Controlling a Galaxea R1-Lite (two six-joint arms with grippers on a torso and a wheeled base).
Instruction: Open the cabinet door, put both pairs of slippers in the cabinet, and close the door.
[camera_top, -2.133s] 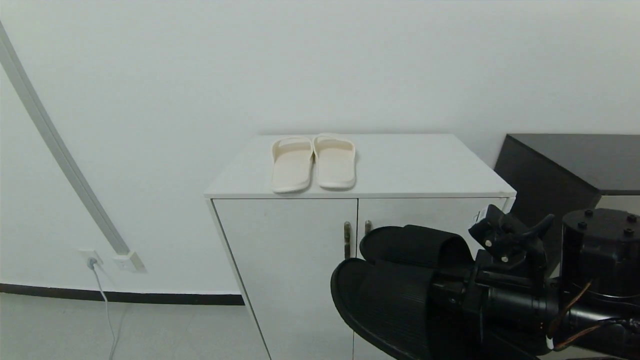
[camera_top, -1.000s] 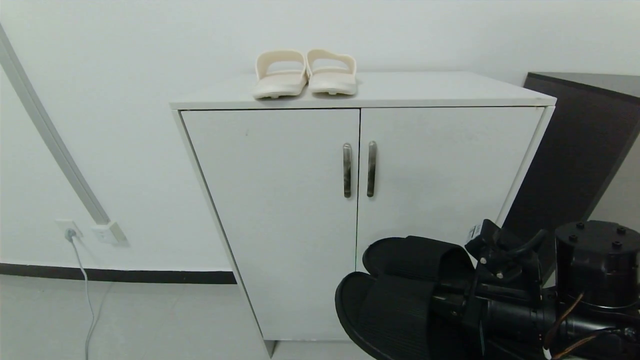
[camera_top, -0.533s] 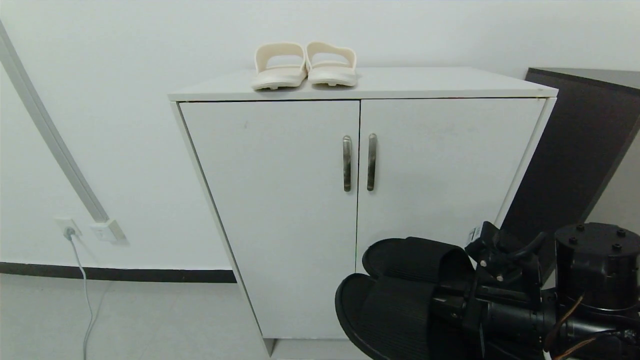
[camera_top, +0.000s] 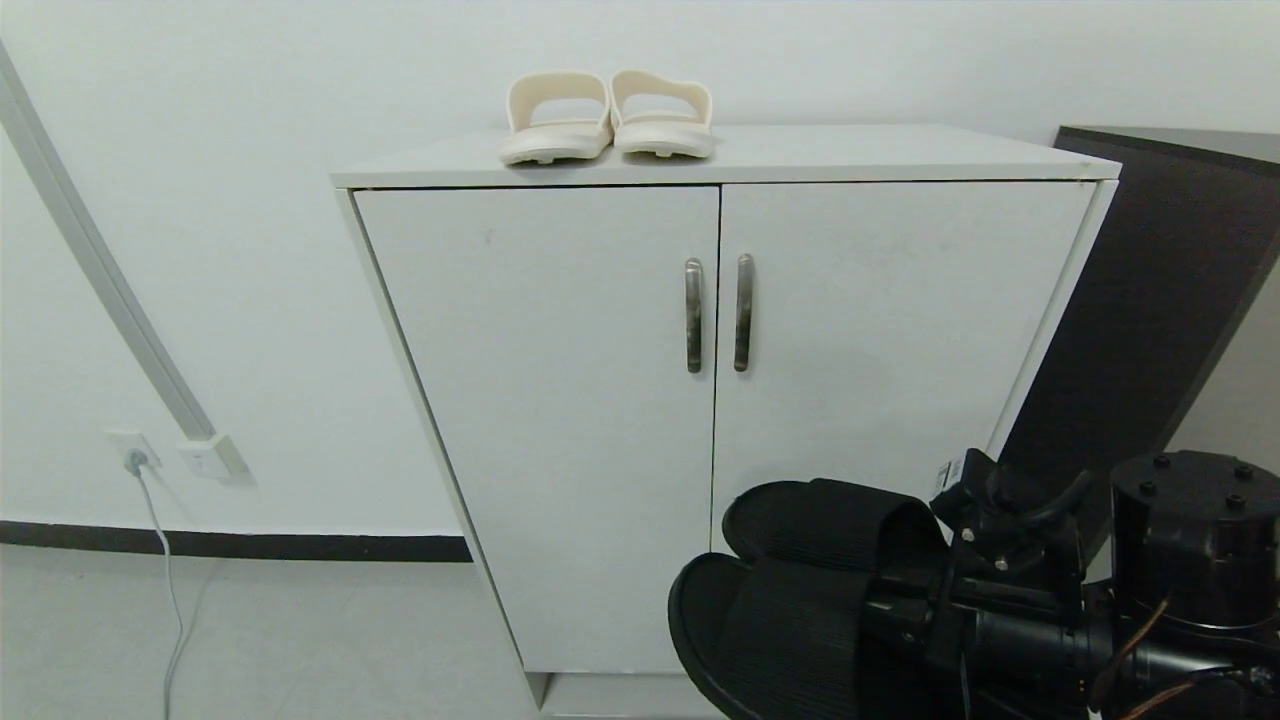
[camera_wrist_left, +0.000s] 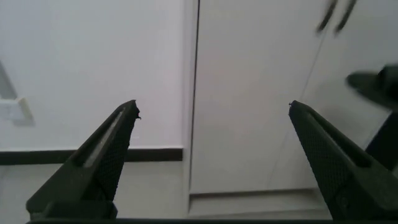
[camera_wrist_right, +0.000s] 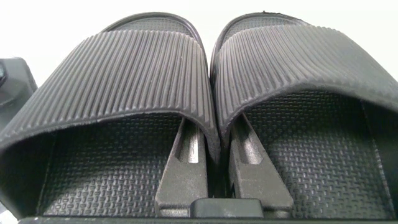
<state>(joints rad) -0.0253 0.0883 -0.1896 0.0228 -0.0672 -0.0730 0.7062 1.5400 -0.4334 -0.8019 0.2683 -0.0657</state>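
The white cabinet (camera_top: 560, 420) stands against the wall with both doors shut, its two metal handles (camera_top: 693, 315) side by side at the middle seam. A cream pair of slippers (camera_top: 608, 118) sits on the cabinet top, left of centre. My right gripper (camera_top: 905, 600) is low in front of the right door, shut on the black pair of slippers (camera_top: 800, 590). In the right wrist view its fingers (camera_wrist_right: 183, 168) pinch the slippers' (camera_wrist_right: 124, 81) two inner edges together. My left gripper (camera_wrist_left: 212, 106) is open and holds nothing, facing the cabinet's (camera_wrist_left: 249, 112) lower left corner.
A dark piece of furniture (camera_top: 1170, 300) stands close against the cabinet's right side. On the wall at the left are a slanting grey conduit (camera_top: 90, 260) and a socket (camera_top: 130, 455) with a cable hanging to the floor. Open floor lies left of the cabinet.
The whole head view has shifted: the camera has lowered, so the cabinet's doors and handles now show in full. The right gripper still holds the black slippers as before.
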